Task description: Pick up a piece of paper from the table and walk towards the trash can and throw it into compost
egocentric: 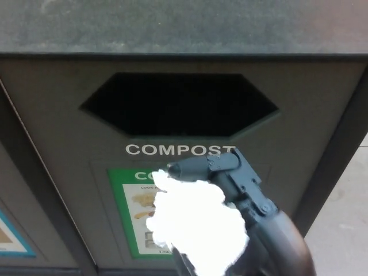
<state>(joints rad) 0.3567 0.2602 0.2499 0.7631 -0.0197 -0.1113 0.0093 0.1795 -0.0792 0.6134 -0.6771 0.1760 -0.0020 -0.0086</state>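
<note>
Right hand: the black right hand (230, 190) rises from the lower right of the head view, its fingers closed around a crumpled piece of paper.
Finger: one thick finger (190, 168) lies level across the top of the wad, its tip pointing to the picture's left.
Forearm: the dark rounded forearm (284, 247) runs down to the bottom edge, behind and to the right of the wad.
Left hand: does not show.
Crumpled paper: the white crumpled paper (195, 224) is held in the right hand, in front of the bin's face, below the opening and not inside it; glare washes out its folds.
Sticker: a green-bordered compost sticker (129, 207) on the bin's front panel sits behind the paper, which hides most of its right part; its small pictures are too blurred to read.
Lettering: raised silver letters reading COMPOST (167, 150) stand just above the hand and finger.
Opening: a dark six-sided opening (179, 103) lies above the lettering, its inside black.
Compost bin: the dark grey compost bin (63, 132) fills most of the view, with a speckled top surface.
Neighbouring bin: a panel (11, 230) with a blue-edged label shows at lower left.
Floor: pale floor (345, 207) shows at the right.
</note>
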